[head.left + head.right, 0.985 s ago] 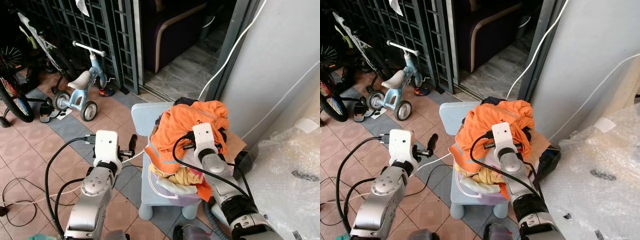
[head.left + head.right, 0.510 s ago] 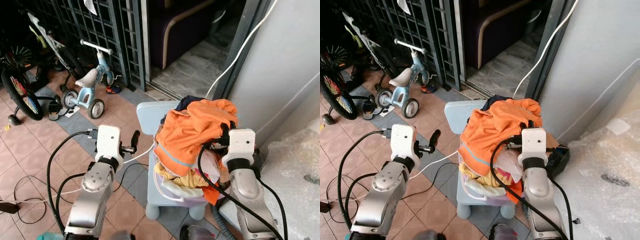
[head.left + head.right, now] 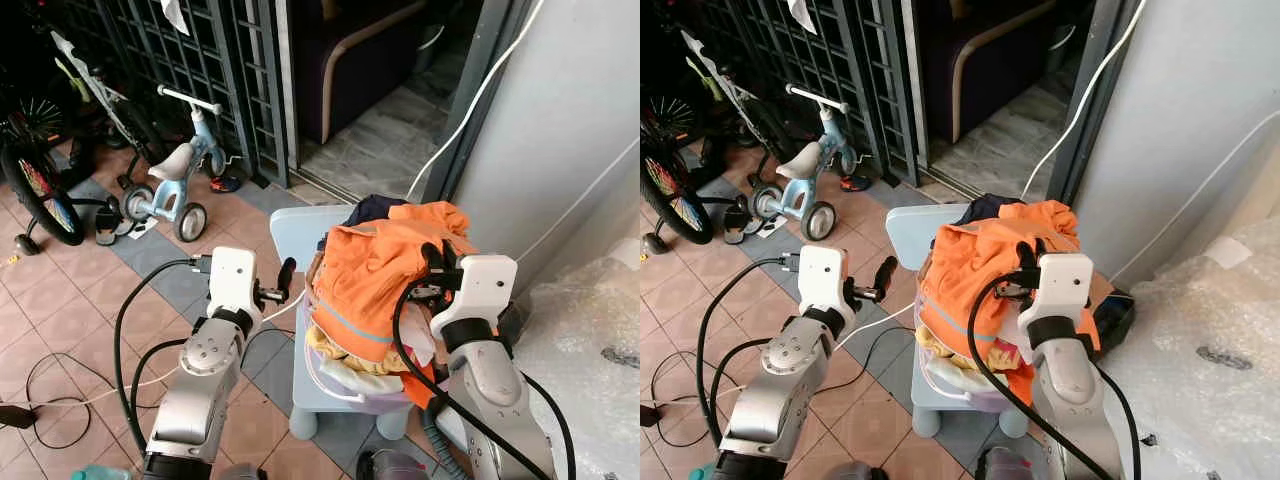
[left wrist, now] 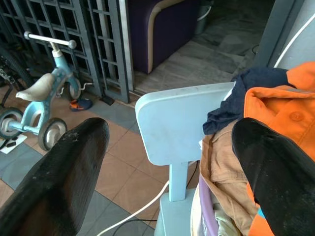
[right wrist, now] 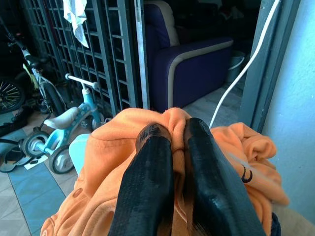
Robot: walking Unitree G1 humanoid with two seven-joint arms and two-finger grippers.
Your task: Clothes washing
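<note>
While the crumpled orange fabric garment [image 3: 385,270] sits heaped on the lilac plastic laundry basket [image 3: 345,385] on the pale blue plastic kid's chair [image 4: 179,123], the right gripper [image 5: 172,140] is clamped on a fold at its top. Left gripper [image 4: 167,162] hangs spread wide at the basket's 9 o'clock, and a light blue tricycle [image 3: 180,175] stands well off at 10.

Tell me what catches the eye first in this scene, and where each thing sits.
The orange garment heaped over a full laundry basket on a pale blue child's chair stands out most. The right gripper has its jaws pinched on a fold at the top of it, while the left gripper hovers open beside the chair. Behind, on the robot's left, a light blue tricycle stands by a dark metal grille.
</note>
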